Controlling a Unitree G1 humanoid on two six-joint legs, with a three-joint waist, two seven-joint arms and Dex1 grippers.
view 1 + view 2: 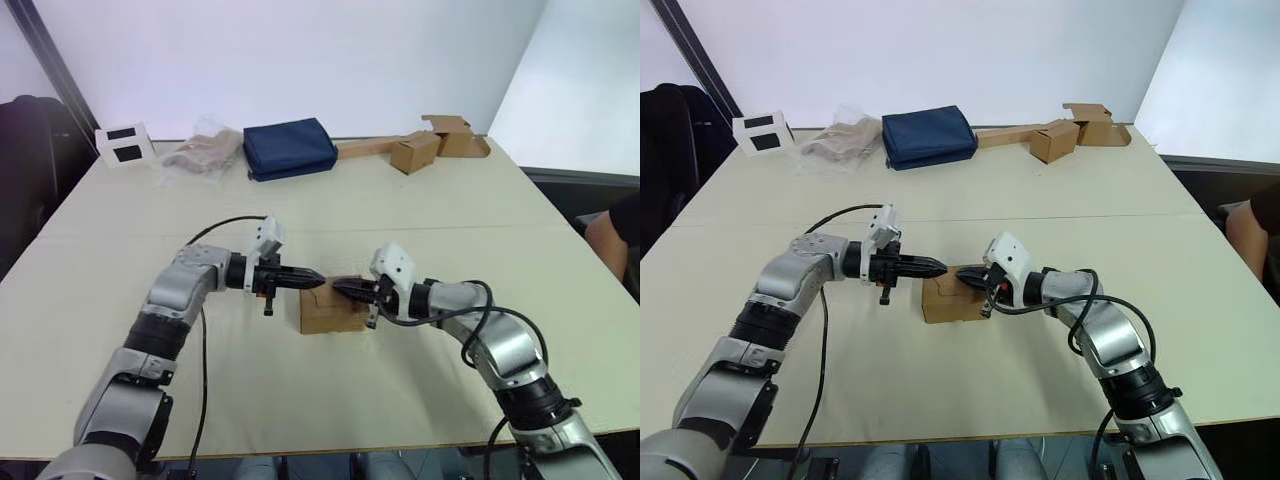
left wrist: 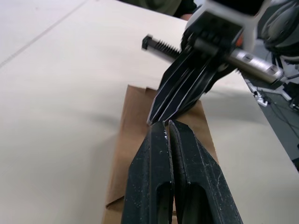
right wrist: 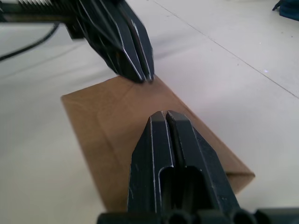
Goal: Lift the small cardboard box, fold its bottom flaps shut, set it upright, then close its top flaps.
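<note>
The small cardboard box (image 1: 332, 316) sits on the table's middle, plain brown, with flat flaps across its top side. My left gripper (image 1: 318, 281) reaches in from the left, shut, its tips over the box's top. My right gripper (image 1: 338, 288) comes from the right, also shut, tips low over the same top face. The two pairs of tips nearly meet above the box. The left wrist view has my left gripper (image 2: 166, 124) just short of the right one's fingertips (image 2: 161, 112), with the box (image 2: 133, 130) underneath. Nothing shows between either pair of fingers.
Along the far edge lie a white box with black panels (image 1: 125, 145), a clear plastic bag (image 1: 200, 152), a navy pouch (image 1: 290, 148) and two other brown boxes with a flat strip (image 1: 430, 145). A person's arm (image 1: 612, 232) shows at the right edge.
</note>
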